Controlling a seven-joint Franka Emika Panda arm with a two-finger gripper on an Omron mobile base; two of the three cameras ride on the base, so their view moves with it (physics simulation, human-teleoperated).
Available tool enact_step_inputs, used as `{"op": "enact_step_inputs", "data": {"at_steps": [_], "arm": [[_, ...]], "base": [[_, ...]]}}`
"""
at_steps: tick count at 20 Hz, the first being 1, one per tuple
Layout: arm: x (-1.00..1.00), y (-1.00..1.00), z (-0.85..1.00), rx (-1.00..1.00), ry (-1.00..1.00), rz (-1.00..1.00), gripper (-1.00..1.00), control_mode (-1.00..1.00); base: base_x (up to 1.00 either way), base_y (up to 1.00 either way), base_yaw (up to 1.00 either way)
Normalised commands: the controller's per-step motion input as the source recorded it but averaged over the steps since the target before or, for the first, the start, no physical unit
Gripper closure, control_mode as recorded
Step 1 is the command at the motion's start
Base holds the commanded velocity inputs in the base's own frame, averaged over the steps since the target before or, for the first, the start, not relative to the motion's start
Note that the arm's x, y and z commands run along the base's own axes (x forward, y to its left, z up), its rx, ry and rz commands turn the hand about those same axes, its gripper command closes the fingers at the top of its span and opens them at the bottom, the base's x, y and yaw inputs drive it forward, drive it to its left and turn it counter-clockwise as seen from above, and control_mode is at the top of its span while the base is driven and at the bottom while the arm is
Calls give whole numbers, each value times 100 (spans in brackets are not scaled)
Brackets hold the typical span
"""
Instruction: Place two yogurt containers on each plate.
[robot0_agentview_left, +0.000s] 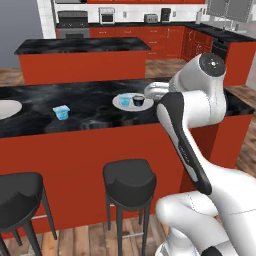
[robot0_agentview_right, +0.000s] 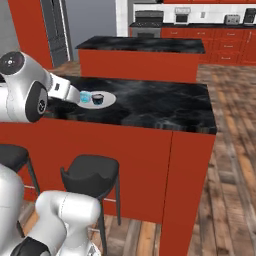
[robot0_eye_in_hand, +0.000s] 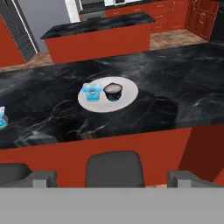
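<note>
On the plate (robot0_eye_in_hand: 127, 99) sit two yogurt tubs (robot0_eye_in_hand: 91, 92); gripper (robot0_eye_in_hand: 109, 178) spread wide, empty.

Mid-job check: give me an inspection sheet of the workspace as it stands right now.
Surface: black marble counter on a red base.
Job's things: near plate carries two yogurt containers, a light blue tub beside a dark-based tub; a third tub sits on bare counter; second plate at the left edge, cut off by the frame, no tub on its visible part.
Clutter: nothing seen.
Grippers: hand open, holding nothing, back from the counter.
Cables: nothing seen.
Surroundings: black stools, a second island, red cabinets.
</note>
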Motion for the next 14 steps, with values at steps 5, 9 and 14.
{"op": "enact_step_inputs", "data": {"at_steps": [5,9,14], "arm": [[0,0,0,0,0,0,-100,100],[0,0,0,0,0,0,-100,100],[0,0,0,0,0,0,-100,100]], "base": [[-100,100,5],[-92,100,3],[-35,100,5]]}}
